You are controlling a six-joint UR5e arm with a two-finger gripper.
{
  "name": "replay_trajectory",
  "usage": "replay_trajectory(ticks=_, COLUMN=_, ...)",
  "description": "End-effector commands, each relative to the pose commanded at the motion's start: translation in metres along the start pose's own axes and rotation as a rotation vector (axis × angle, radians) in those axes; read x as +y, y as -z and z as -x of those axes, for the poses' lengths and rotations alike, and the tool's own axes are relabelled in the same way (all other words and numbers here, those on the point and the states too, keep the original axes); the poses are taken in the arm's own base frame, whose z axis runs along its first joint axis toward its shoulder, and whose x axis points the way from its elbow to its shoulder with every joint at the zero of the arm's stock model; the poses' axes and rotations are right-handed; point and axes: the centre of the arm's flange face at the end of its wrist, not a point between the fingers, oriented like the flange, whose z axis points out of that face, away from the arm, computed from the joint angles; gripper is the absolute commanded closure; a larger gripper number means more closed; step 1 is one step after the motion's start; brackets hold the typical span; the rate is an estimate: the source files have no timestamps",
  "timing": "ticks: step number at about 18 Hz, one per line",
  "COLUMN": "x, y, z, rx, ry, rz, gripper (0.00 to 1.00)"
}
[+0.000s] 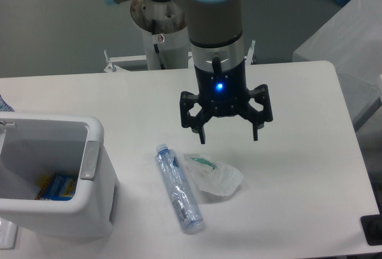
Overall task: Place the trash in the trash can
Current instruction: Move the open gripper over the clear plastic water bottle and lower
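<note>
A long clear crushed plastic bottle (178, 190) with a blue cap lies on the white table, cap pointing away from me. Right beside it lies a crumpled clear wrapper (213, 176) with a green bit inside. My gripper (228, 135) hangs above the table just behind and slightly right of the wrapper, fingers spread wide and nothing between them. The trash can (95, 169), a white rectangular bin with a thick rim and a grey strip on its right edge, stands at the left front of the table.
Something blue and yellow (57, 186) lies in the bottom of the bin. A black object (372, 230) sits at the table's front right corner. Behind the table stands the arm's base (158, 26).
</note>
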Motion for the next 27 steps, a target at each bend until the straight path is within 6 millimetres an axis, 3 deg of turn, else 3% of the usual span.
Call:
replay_trajectory(ticks=8, x=0.003, y=-0.019, z=0.018, rx=-0.016, ry=0.025, rz=0.033, gripper=0.00)
replay_trajectory(ticks=11, x=0.007, y=-0.038, z=0.032, rx=-0.012, ry=0.046, rz=0.056, gripper=0.00)
replay_trajectory(ticks=17, x=0.023, y=-0.080, z=0.020, rx=-0.024, ry=0.056, rz=-0.006, gripper=0.00)
replay_trajectory(ticks=21, x=0.037, y=-0.106, z=0.007, rx=-0.003, ry=0.074, rz=0.044, gripper=0.00)
replay_trajectory(ticks=24, x=0.038, y=-0.122, z=0.002, rx=0.017, ry=0.085, rz=0.061, gripper=0.00)
replay_trajectory(ticks=27, x=0.034, y=-0.149, z=-0.004, rx=0.037, ry=0.136, rz=0.066, gripper=0.00)
